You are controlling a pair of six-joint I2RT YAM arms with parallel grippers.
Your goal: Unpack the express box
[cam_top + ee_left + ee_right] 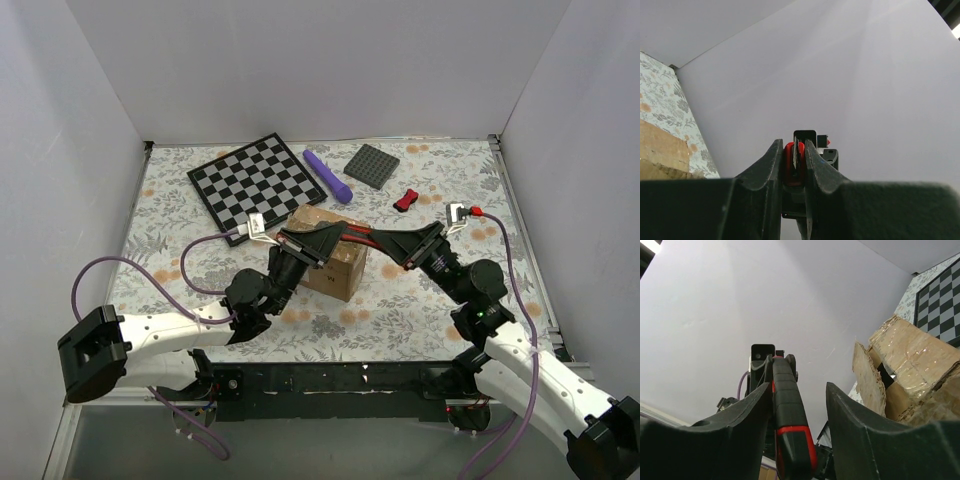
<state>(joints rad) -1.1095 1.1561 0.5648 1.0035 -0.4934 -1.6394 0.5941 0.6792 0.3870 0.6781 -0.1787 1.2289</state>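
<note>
The express box [335,262] is a brown cardboard carton at mid-table, just below both grippers. A black and red utility knife [360,236] spans the gap between them over the box. My left gripper [325,240] is shut on the knife's blade end; in the left wrist view the red knife body [790,165] sits pinched between the jaws of the left gripper [795,142]. My right gripper [799,385] stands open around the knife handle [787,410], which rests against one finger with a gap beside the other. The box's taped flaps [910,355] stand raised and torn.
A checkerboard [255,180] lies at the back left. Beside it are a purple stick [328,175], a dark grey square plate [372,165] and a small red and black item [406,200]. White walls enclose the floral table [450,180].
</note>
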